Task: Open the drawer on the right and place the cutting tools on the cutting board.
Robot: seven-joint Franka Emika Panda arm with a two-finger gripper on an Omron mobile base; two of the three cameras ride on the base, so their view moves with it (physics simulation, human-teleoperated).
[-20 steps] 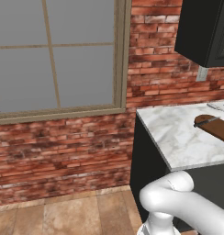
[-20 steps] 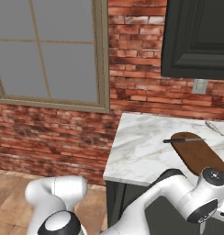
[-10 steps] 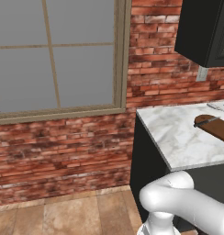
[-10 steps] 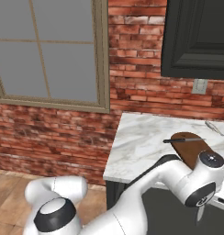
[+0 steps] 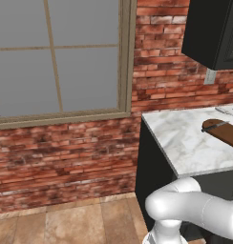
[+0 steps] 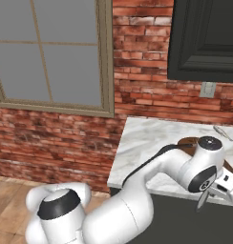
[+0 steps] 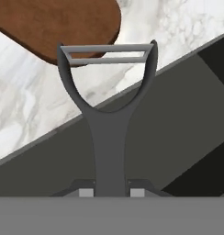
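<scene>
**Peeler gripped beside the board**

The gripper is closed tight on the dark stem of a Y-shaped peeler, its silver blade bar pointing at the cutting board; that reddish board lies on the marble countertop, a knife resting on its far end; the white arm reaches across the counter's front edge.

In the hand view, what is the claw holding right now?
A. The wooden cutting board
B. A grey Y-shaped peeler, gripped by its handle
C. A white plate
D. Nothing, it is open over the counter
B: the claw is shut on the handle of a grey Y-shaped peeler, whose forked head with its thin crossbar blade points toward the rounded end of the cutting board.
</scene>
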